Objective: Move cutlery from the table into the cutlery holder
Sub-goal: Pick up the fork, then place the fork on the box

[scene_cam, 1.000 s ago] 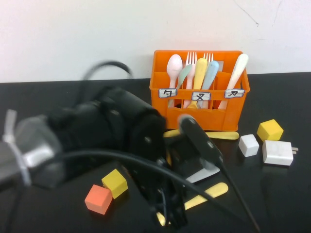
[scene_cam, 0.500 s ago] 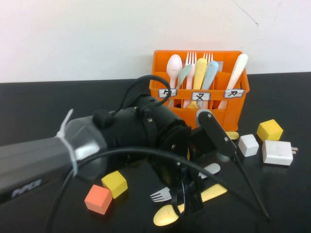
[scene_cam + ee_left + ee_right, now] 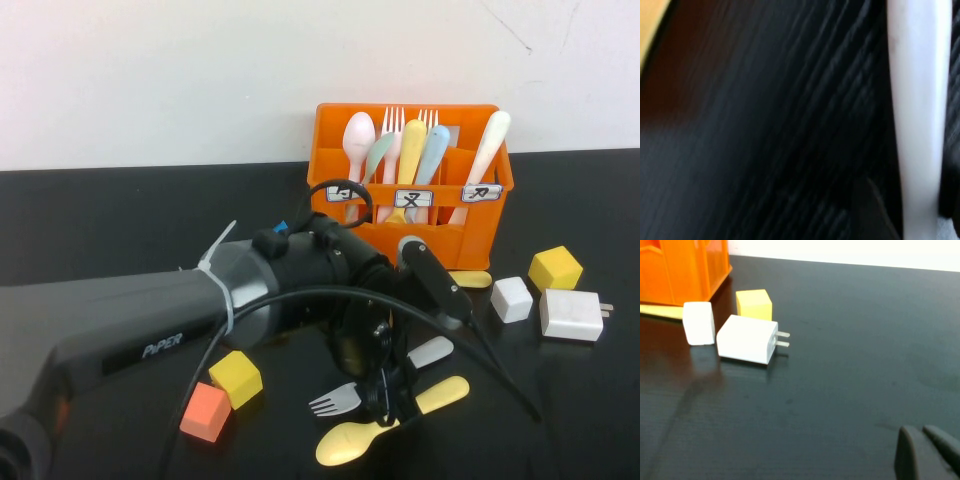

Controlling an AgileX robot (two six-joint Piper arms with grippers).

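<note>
Low over the table (image 3: 90,215), the left arm reaches in from 8 o'clock and bends its wrist down near the middle, so the left gripper (image 3: 392,405) points at the surface among the loose cutlery. Its fingers are partly apart; the left wrist view gives a blurred pale handle against black.

At the gripper's 9 o'clock lies the grey fork (image 3: 335,402), tines outward. The yellow spoon (image 3: 352,444) lies at its 7 o'clock, with a yellow handle (image 3: 441,394) running out at 2 o'clock. A pale handle tip (image 3: 430,351) shows just above that.

At 12 o'clock stands the holder (image 3: 455,240), already full of upright pieces, with a yellow piece (image 3: 470,279) flat at its foot.

Cubes crowd both sides: yellow cube (image 3: 236,378) and orange cube (image 3: 204,411) at 9 o'clock, white cube (image 3: 512,299), a second yellow one (image 3: 556,268) and a charger (image 3: 572,314) at 2 o'clock.

The right gripper (image 3: 927,452) shows only in its own wrist view, fingers close together, over open black surface well apart from the charger.
</note>
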